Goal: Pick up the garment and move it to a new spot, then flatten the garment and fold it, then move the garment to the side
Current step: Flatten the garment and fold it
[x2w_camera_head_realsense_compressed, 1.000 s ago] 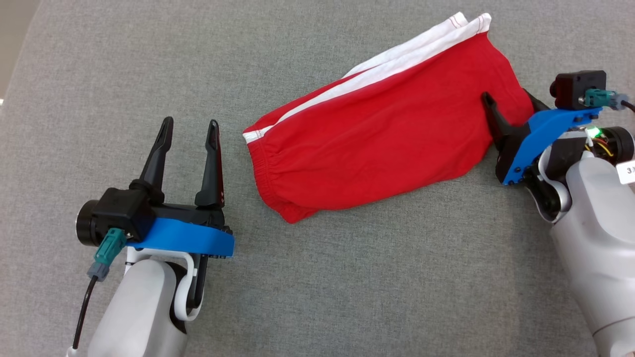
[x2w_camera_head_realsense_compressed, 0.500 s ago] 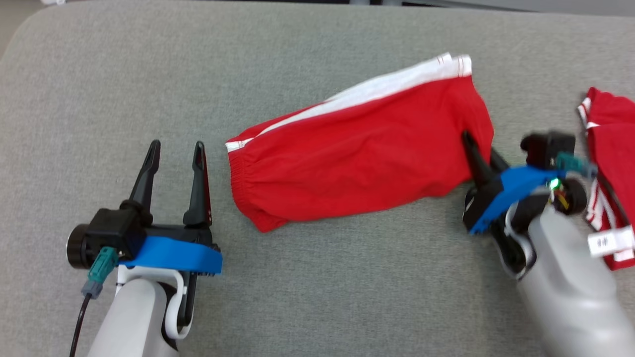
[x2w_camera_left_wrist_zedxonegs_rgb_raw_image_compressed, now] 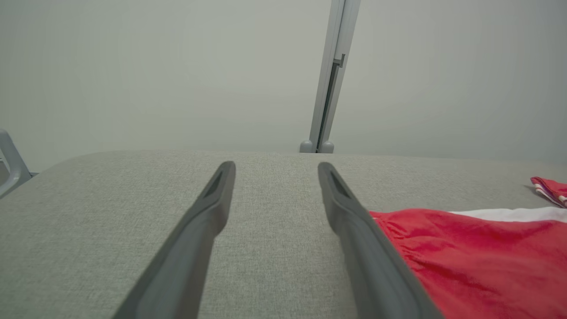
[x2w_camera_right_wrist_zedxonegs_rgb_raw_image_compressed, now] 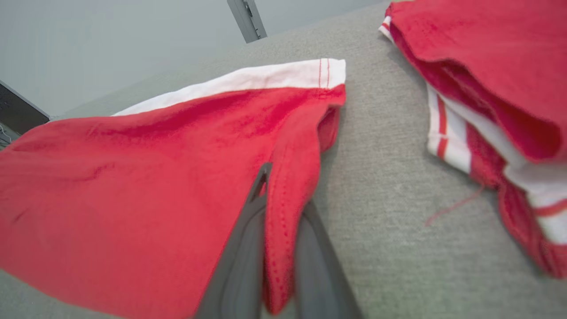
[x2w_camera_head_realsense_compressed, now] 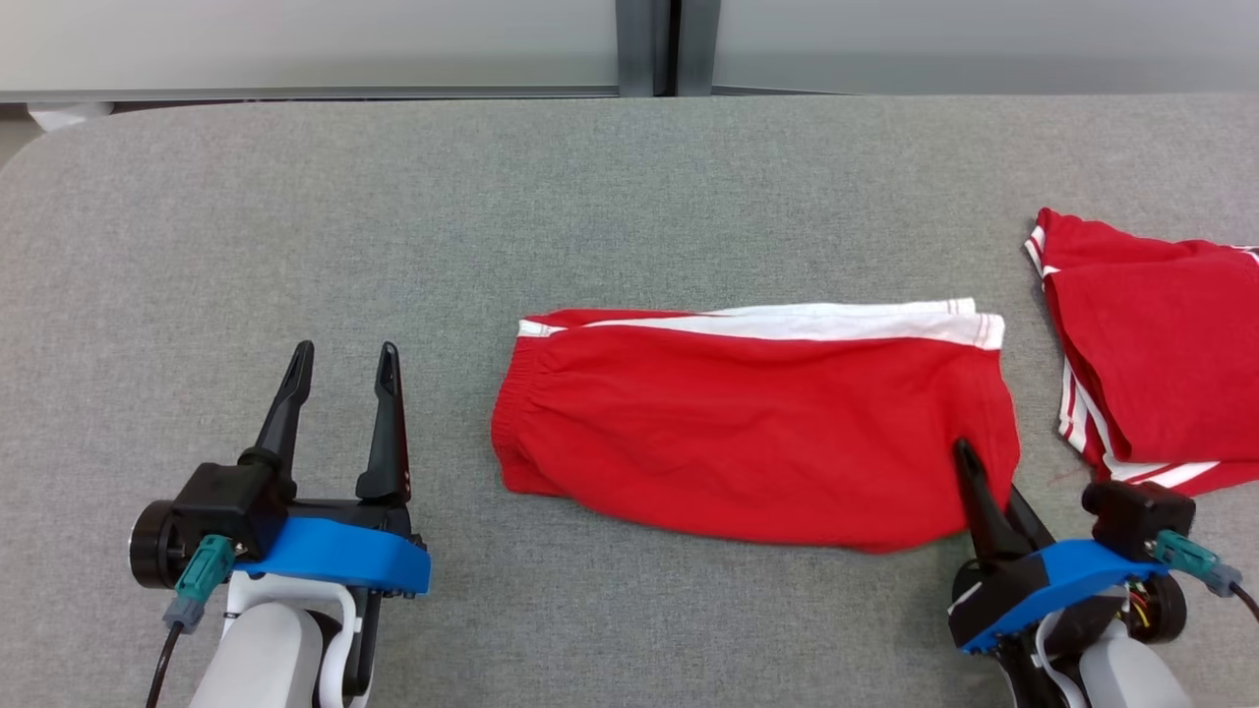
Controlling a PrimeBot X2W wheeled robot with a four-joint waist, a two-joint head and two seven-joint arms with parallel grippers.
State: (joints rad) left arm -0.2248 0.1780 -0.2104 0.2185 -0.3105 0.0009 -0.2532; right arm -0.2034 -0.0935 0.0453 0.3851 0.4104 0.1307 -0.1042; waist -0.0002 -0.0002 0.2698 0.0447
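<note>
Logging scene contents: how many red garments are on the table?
2. Red shorts mid-table, hem pinched in the right gripper; a second red garment at the table's right edge, partly cut off.

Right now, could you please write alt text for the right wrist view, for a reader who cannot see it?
The right end effector is shut on a fold at the edge of a red garment with a white band, lying on a grey fabric surface. A second red-and-white garment lies apart, to the right.
</note>
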